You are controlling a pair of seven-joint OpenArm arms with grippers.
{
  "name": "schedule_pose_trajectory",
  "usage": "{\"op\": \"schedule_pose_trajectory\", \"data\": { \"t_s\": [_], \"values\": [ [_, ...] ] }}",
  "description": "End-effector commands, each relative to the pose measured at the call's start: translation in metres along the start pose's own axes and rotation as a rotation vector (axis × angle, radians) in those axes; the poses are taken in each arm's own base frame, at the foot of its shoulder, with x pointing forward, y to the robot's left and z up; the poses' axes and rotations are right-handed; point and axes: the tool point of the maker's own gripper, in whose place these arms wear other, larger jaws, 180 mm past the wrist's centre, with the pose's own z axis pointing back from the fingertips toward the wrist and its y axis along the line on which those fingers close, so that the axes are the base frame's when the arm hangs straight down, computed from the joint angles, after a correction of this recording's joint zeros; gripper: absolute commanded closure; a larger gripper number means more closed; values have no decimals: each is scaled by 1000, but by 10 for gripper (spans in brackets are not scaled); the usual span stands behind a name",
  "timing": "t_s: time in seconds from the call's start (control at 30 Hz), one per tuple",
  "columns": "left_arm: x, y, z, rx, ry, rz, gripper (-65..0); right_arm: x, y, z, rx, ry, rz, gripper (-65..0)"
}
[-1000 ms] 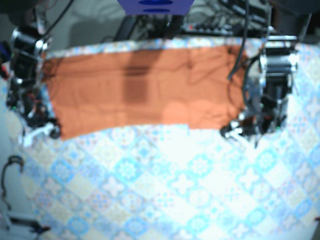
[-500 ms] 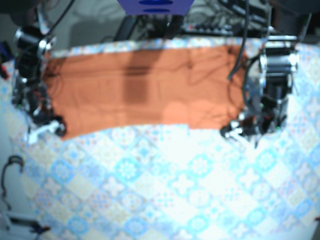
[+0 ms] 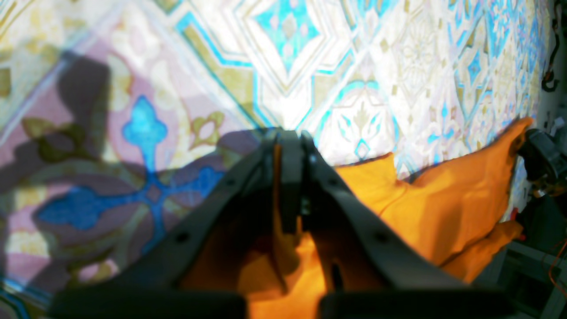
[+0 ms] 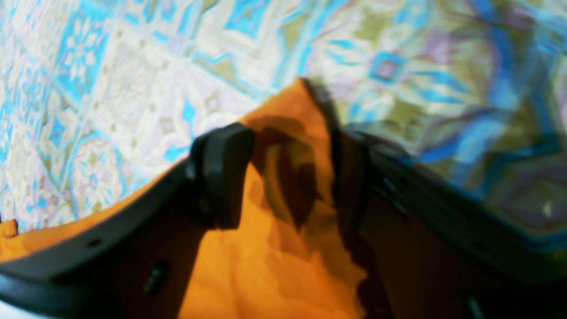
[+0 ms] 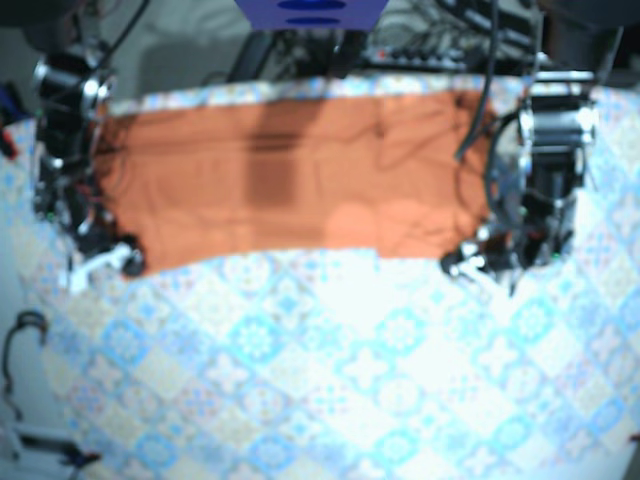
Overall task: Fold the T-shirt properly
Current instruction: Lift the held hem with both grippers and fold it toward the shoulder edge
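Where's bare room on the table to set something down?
Free: the blue-patterned tablecloth below the orange T-shirt in the base view, down to the edge. Crowded: the shirt's lower corners, at the left end effector and right end effector.

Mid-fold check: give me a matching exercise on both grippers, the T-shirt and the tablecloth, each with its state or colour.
1 left gripper
2 right gripper
3 T-shirt
4 tablecloth

a blue-patterned
b fingers apart, orange corner between them
c orange, lying along the far side
d fingers together on cloth

Pairs: 1-d, 2-b, 3-c, 4-a
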Motion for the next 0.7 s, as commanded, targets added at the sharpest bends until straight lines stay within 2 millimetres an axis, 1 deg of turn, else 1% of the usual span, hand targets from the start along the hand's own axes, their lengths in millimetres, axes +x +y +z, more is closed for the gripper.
{"op": "schedule_pose_trajectory", "data": {
  "t_s": [0.0, 0.13, 0.17, 0.2, 0.33, 0.43, 0.5, 0.57, 0.67],
  "values": [
    [19, -1, 7, 7, -35, -21, 0, 16, 1, 2, 6, -23, 19, -309],
    [19, -1, 7, 7, -35, -21, 0, 16, 2, 2, 6, -21, 22, -305],
    [19, -1, 7, 7, -35, -21, 0, 16, 2, 2, 6, -21, 22, -294],
    [19, -1, 7, 7, -35, -21, 0, 16, 2, 2, 6, -20, 23, -276],
    [19, -1, 7, 6, -34, -22, 0, 19, 2, 2, 7, -40, 25, -142],
    [19, -1, 7, 6, -34, -22, 0, 14, 7, -1, 13, -16, 54, -64],
    [19, -1, 7, 6, -34, -22, 0, 8, 11, -4, 21, 9, 84, -33],
    [19, -1, 7, 6, -34, -22, 0, 6, 15, -7, 28, 12, 106, -15],
    [27, -7, 9, -1, -53, -52, 0, 5, 17, -8, 32, 17, 117, -2]
  ]
}}
